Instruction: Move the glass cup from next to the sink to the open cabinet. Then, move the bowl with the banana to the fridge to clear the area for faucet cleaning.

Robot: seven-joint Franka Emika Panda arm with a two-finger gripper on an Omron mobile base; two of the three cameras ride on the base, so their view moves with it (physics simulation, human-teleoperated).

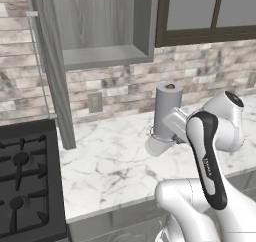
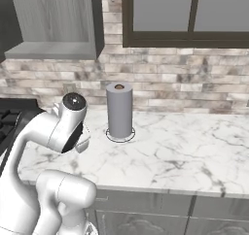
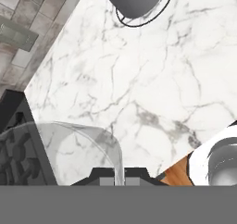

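The glass cup (image 1: 158, 146) is clear and hangs tilted over the marble counter (image 1: 110, 166), in front of the paper towel roll. My gripper (image 1: 166, 136) is shut on its rim, partly hidden behind my own forearm. In the hand view the cup (image 3: 78, 149) fills the lower left, and its wall runs down between my two dark fingertips at the gripper (image 3: 119, 176). The open cabinet (image 1: 102, 53) is up and to the left, with its door (image 1: 50, 66) swung out. The bowl with the banana, the sink and the fridge are out of view.
A grey paper towel roll (image 1: 167, 108) (image 2: 119, 110) stands on the counter by the brick wall. A black stove (image 1: 25, 186) lies to the left. A wall outlet (image 1: 95, 102) sits under the cabinet. A dark-framed window (image 2: 187, 13) is up on the right.
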